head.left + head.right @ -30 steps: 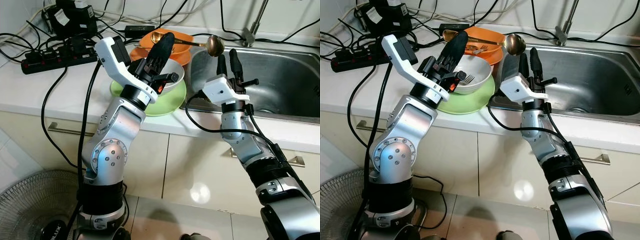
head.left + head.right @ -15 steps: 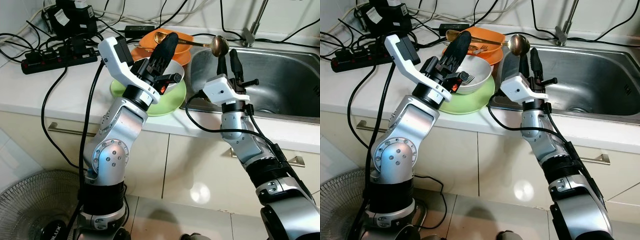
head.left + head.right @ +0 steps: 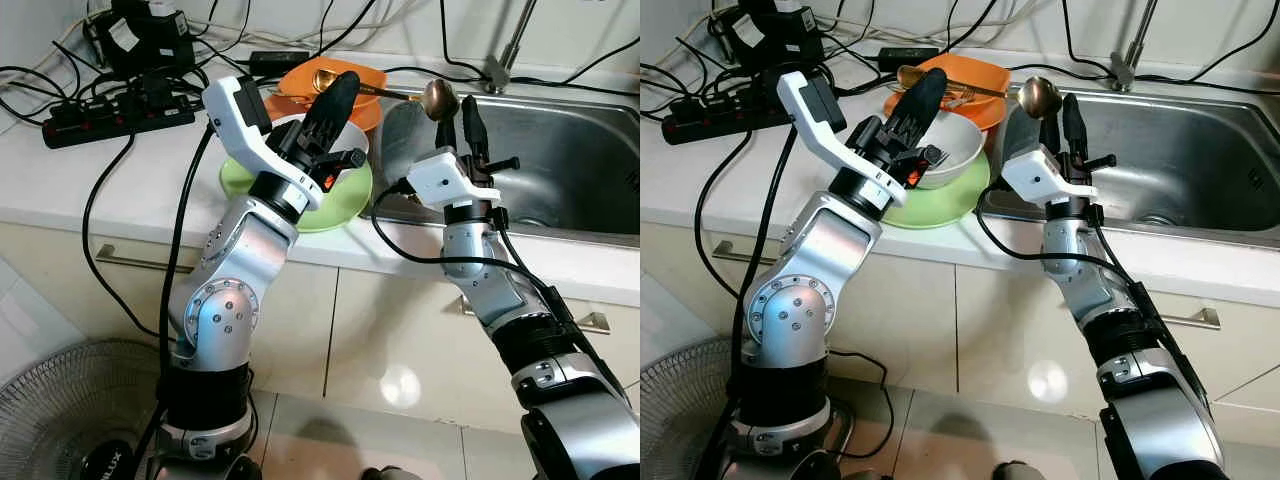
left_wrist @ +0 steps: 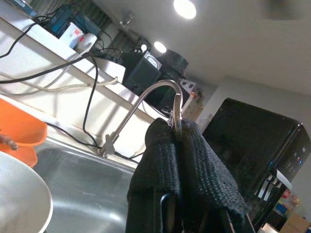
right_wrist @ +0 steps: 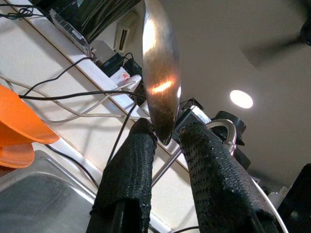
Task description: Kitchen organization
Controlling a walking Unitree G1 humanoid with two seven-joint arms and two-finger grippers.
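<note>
The left gripper [image 3: 335, 95] is holding the thin handle of a long metal spoon [image 3: 437, 97], its fingers [image 4: 167, 160] pressed flat together on the handle's end. The spoon's bowl is sitting at the tips of the right gripper [image 3: 456, 118], whose jaws are standing slightly apart on either side of it, not yet clamping. The likely failure is the handover: if the left jaws are letting go before the right ones are closing, the spoon would probably be dropping into the steel sink [image 3: 570, 160] below the right jaws, or onto the white bowl [image 3: 945, 150] and green plate [image 3: 940, 205] under the left. A glossy, curved bowl may also be slipping from a light pinch. The spoon is bronze-toned, polished and reflecting light, spanning jaw to jaw above the orange dishes [image 3: 310, 85].
</note>
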